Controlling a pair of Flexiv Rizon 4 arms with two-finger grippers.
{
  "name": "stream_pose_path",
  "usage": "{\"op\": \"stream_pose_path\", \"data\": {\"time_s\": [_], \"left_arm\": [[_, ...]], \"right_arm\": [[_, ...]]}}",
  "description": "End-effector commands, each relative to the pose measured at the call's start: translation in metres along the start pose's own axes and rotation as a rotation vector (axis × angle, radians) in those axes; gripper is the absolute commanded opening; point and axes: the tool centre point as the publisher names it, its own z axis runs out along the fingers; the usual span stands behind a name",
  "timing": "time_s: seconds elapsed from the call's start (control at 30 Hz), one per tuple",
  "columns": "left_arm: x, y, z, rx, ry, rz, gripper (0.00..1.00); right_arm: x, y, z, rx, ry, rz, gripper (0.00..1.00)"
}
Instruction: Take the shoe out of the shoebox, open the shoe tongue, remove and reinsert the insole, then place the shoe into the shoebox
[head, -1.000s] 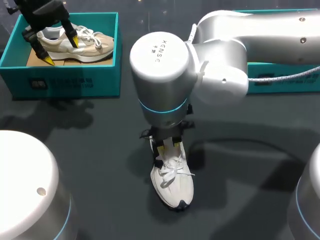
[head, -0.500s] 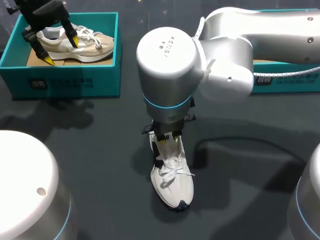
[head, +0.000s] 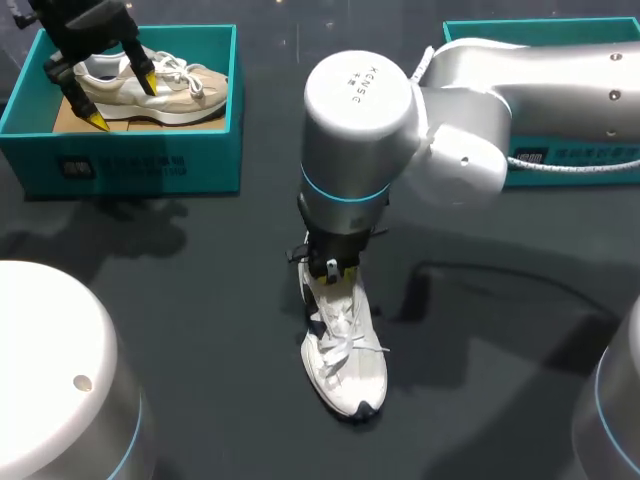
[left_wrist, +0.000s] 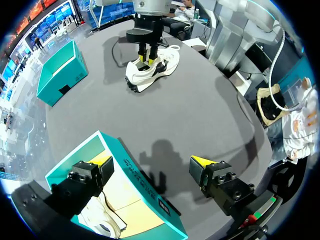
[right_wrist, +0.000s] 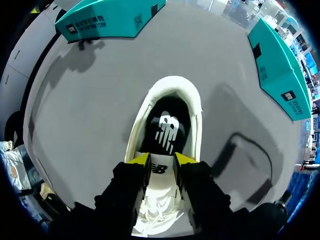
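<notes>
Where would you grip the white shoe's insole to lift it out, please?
Pinch the insole at its heel end, coming straight down through the open collar of the shoe: it stands upright, and that end lies bare, while the right gripper holds the tongue.

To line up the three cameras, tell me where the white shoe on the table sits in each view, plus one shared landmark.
Head view: white shoe on the table, lower middle.
Left wrist view: far ahead of the left gripper, across the table.
Right wrist view: under the right gripper, tongue between its fingers.
Shared landmark: the right gripper at the shoe's tongue.
</notes>
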Motion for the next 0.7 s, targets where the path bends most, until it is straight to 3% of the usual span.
{"op": "stream_pose_path", "data": {"time_s": [0.03,0.13,0.23,0.3,0.33,0.37,0.47,0.5,0.53,0.7], "left_arm": [[0.0,0.0,0.0,-0.003,0.002,0.001,1.0],[0.0,0.0,0.0,-0.003,0.002,0.001,1.0],[0.0,0.0,0.0,-0.003,0.002,0.001,1.0],[0.0,0.0,0.0,-0.003,0.002,0.001,1.0],[0.0,0.0,0.0,-0.003,0.002,0.001,1.0],[0.0,0.0,0.0,-0.003,0.002,0.001,1.0],[0.0,0.0,0.0,-0.003,0.002,0.001,1.0],[0.0,0.0,0.0,-0.003,0.002,0.001,1.0],[0.0,0.0,0.0,-0.003,0.002,0.001,1.0],[0.0,0.0,0.0,-0.003,0.002,0.001,1.0]], "right_arm": [[0.003,-0.006,-0.035,-0.017,-0.049,-0.047,0.3],[0.008,-0.004,-0.055,-0.008,-0.077,-0.149,0.35],[0.012,-0.001,-0.07,-0.018,-0.077,-0.329,0.48],[0.014,0.0,-0.08,-0.028,-0.062,-0.469,0.69],[0.015,0.001,-0.084,-0.032,-0.067,-0.529,0.92],[0.016,0.003,-0.089,-0.046,-0.061,-0.598,1.0],[0.017,0.009,-0.098,-0.091,-0.034,-0.793,1.0],[0.013,0.012,-0.102,-0.078,-0.004,-0.763,1.0],[0.008,0.016,-0.105,0.008,-0.024,-0.606,1.0],[0.008,0.016,-0.105,0.008,-0.024,-0.606,1.0]]}}
